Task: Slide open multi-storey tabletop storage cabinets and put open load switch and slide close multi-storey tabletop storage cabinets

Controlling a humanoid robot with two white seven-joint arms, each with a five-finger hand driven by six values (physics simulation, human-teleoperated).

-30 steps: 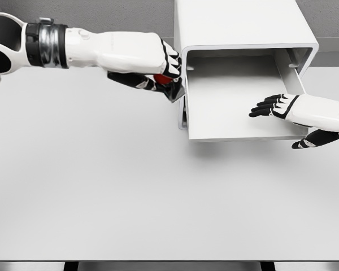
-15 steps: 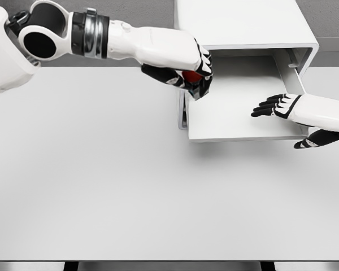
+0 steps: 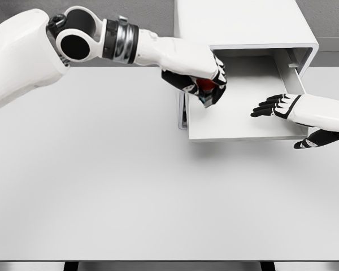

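Observation:
The white storage cabinet point(image 3: 243, 25) stands at the back right of the table, with its drawer point(image 3: 243, 121) slid out toward me. My left hand point(image 3: 206, 87) reaches over the drawer's left wall, its fingers curled around a small red load switch point(image 3: 205, 84) that is mostly hidden by them. My right hand point(image 3: 279, 106) hovers over the right part of the drawer with fingers stretched flat and holds nothing; its thumb hangs outside the drawer's front right corner.
The white table point(image 3: 130, 186) spreads wide in front and to the left of the cabinet. Its front edge runs along the bottom of the view. The left arm spans the back left of the table.
My left hand has carried the red switch rightward, from beside the drawer's left wall to over its inside. The right hand has stayed almost still.

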